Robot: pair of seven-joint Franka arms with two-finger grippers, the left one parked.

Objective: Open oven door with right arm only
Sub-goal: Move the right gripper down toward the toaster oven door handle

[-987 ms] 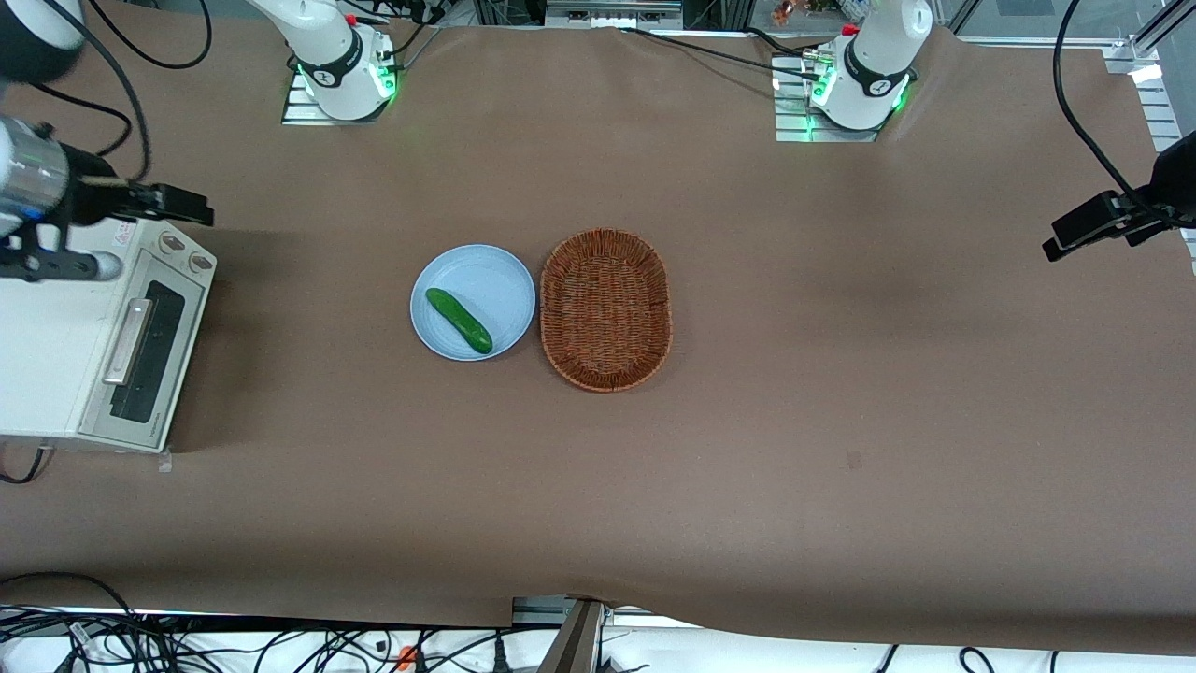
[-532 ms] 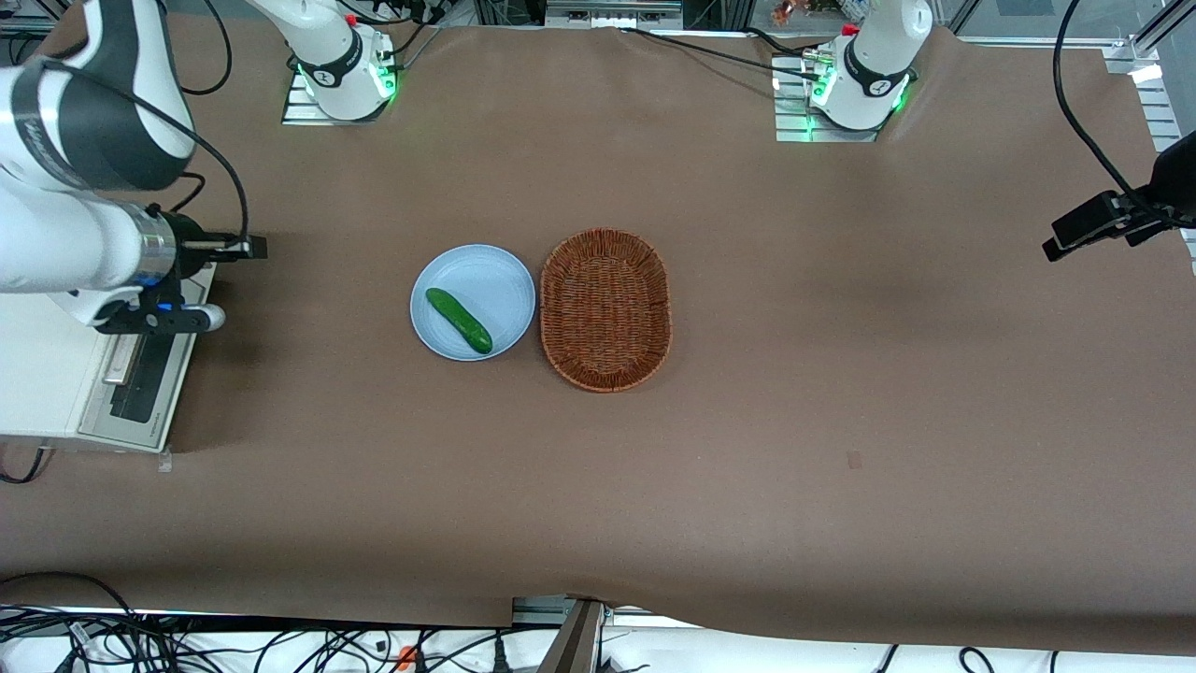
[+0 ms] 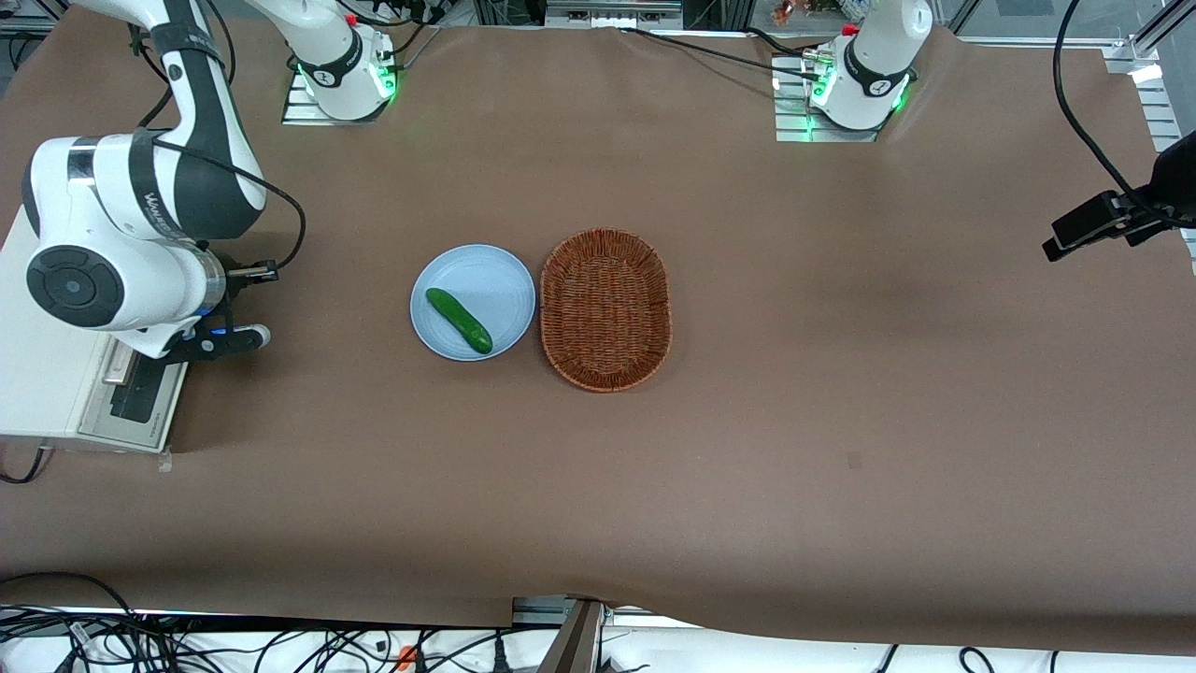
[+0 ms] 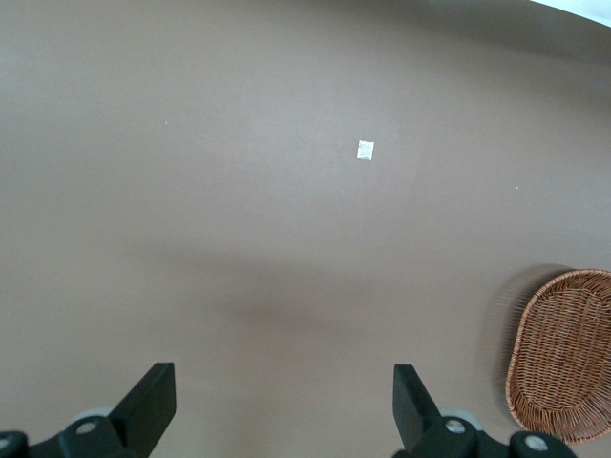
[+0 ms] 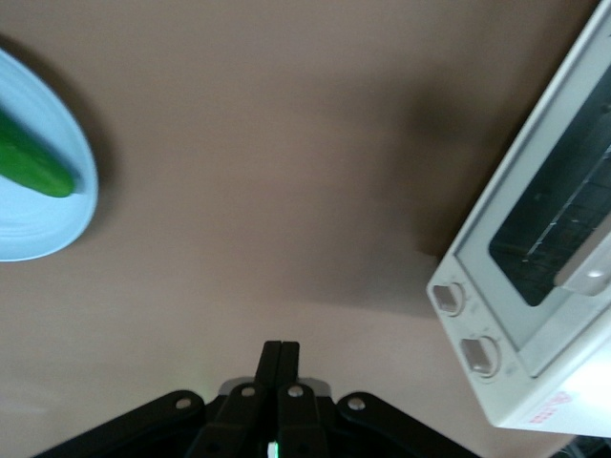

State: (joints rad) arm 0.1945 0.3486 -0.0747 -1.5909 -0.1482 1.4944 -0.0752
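The cream-white toaster oven [image 3: 42, 397] stands at the working arm's end of the table. Its oven door [image 3: 140, 400] is closed, and the right arm [image 3: 121, 252] above it hides most of it in the front view. The right wrist view shows the oven door [image 5: 549, 234], its dark glass and one end of the silver handle [image 5: 587, 277]. My gripper [image 3: 264, 272] hangs over bare table in front of the door, between the oven and the plate. It touches nothing. The gripper [image 5: 281, 351] is shut, its two fingers pressed together with nothing between them.
A light blue plate [image 3: 486, 271] with a green cucumber [image 3: 459, 320] lies mid-table, a brown wicker basket [image 3: 605, 308] beside it. Two knobs [image 5: 465, 329] sit on the oven's control strip beside the door. Brown cloth covers the table.
The right arm has swung in over the oven and come down in front of it. It now covers the knobs and most of the door. The gripper moved down.
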